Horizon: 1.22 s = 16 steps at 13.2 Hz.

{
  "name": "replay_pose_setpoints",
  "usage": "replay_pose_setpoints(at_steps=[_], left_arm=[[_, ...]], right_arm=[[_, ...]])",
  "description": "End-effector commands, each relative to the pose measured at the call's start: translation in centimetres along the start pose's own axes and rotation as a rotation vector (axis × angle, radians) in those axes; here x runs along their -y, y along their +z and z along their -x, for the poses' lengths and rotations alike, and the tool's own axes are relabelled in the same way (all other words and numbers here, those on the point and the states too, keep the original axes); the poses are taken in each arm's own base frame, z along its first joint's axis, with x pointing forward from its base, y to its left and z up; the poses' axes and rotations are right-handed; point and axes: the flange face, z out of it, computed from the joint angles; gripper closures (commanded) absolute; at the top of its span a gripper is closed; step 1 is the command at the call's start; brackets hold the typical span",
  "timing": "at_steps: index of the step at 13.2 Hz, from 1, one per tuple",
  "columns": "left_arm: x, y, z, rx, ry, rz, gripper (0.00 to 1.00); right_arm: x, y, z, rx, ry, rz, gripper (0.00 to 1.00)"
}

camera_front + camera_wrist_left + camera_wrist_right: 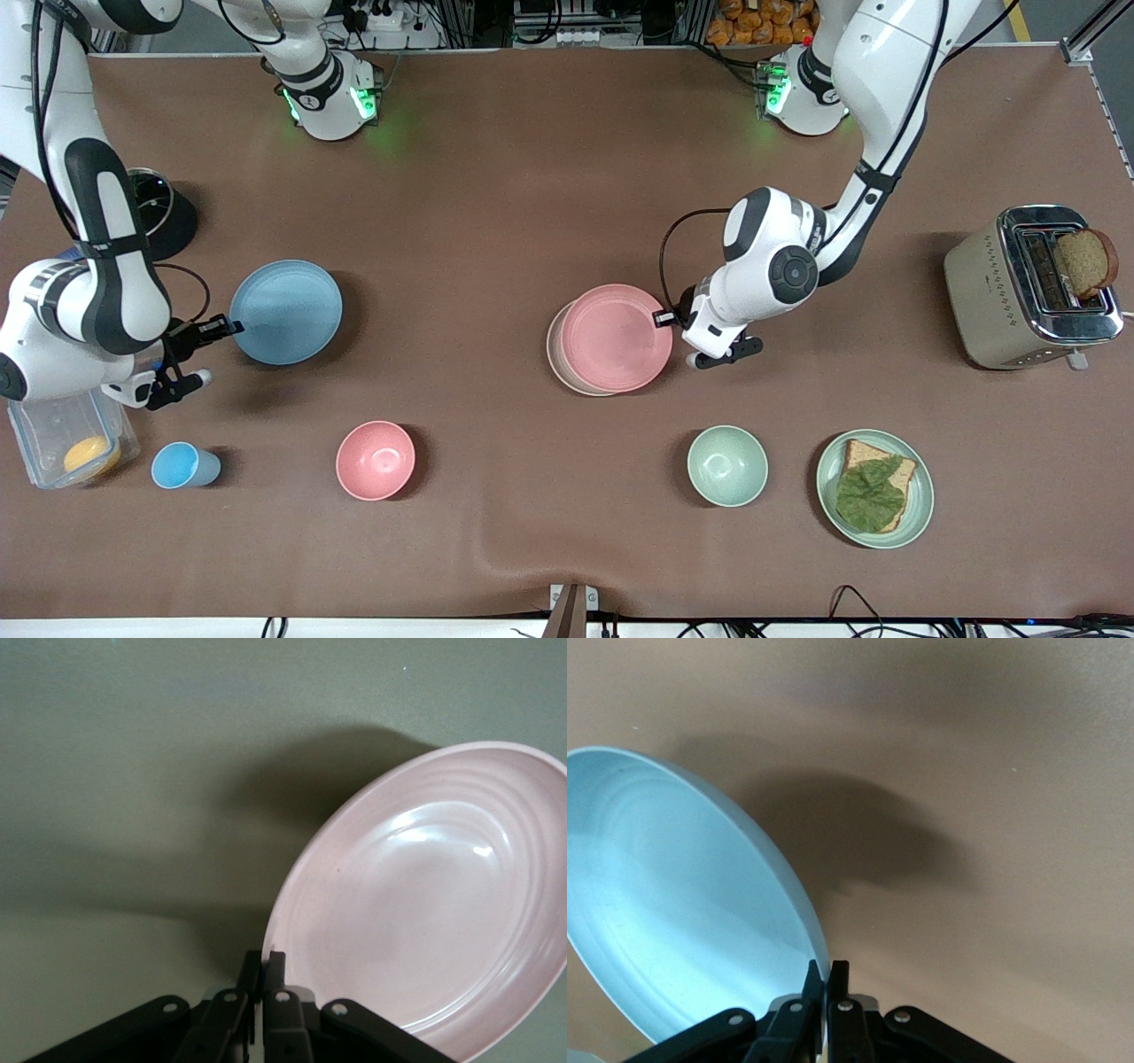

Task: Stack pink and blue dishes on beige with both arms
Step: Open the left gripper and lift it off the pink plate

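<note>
The pale pink plate (617, 337) lies tilted over the beige plate (557, 353), which shows only as a thin crescent under it, mid-table. My left gripper (666, 317) is shut on the pink plate's rim at the edge toward the left arm's end. The left wrist view shows its fingers (276, 967) pinching the rim of the pink plate (425, 912). Toward the right arm's end, the light blue plate (288, 310) hangs tilted above the table. My right gripper (232, 326) is shut on its rim; the right wrist view shows the fingers (838, 976) clamped on the blue plate (673, 912).
Nearer the front camera stand a blue cup (182, 465), a deep pink bowl (376, 460), a green bowl (727, 465) and a green plate with bread and a leaf (921, 496). A toaster (1028, 285) stands at the left arm's end. A clear container (53, 430) sits under the right arm.
</note>
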Motion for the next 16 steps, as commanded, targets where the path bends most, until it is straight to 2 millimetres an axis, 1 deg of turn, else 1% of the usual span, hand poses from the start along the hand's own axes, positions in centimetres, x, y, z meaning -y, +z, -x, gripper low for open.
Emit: replay_pose_setpoints(at_steps=[1,2,4,6,8,10,13,14,16], left_arm=[[-1.0,1.2,0.1,-0.012,-0.026,0.018,1.0],[-0.9,1.2,0.1,-0.014,-0.029,0.018,1.0],[-1.1,1.5,0.1,-0.014,-0.028,0.019,1.0],[-1.3,2.1,0.4,-0.016,-0.024,0.02,1.0],[-1.3,2.3,0.3,-0.018,-0.031,0.022,1.0],[-1.6,2.6,0.5,-0.025,-0.029,0.027,1.0],[-1.6,2.9,0.4,-0.034,-0.033,0.035,1.0],[-1.8,3.4,0.7,-0.031,-0.029,0.033,1.0],[-1.8,3.7,0.8,-0.029,-0.031,0.033,1.0]], right_arm=[[0.7,-1.3,-0.2,-0.02,0.043,-0.06,1.0],[1.3,-1.6,-0.5,-0.019,0.048,-0.064,1.0],[1.9,-1.9,-0.7,-0.012,0.068,-0.065,1.0],[2.8,-3.1,-1.1,-0.011,0.073,-0.061,1.0],[4.4,-3.9,-1.7,0.007,0.089,-0.058,1.0],[5.5,-4.2,-2.3,0.007,0.097,-0.052,1.0],[5.8,-4.3,-2.4,0.002,0.101,-0.058,1.0],[5.7,-4.3,-2.4,0.002,0.101,-0.058,1.0],[6.0,-4.4,-2.5,0.0,0.098,-0.057,1.0]])
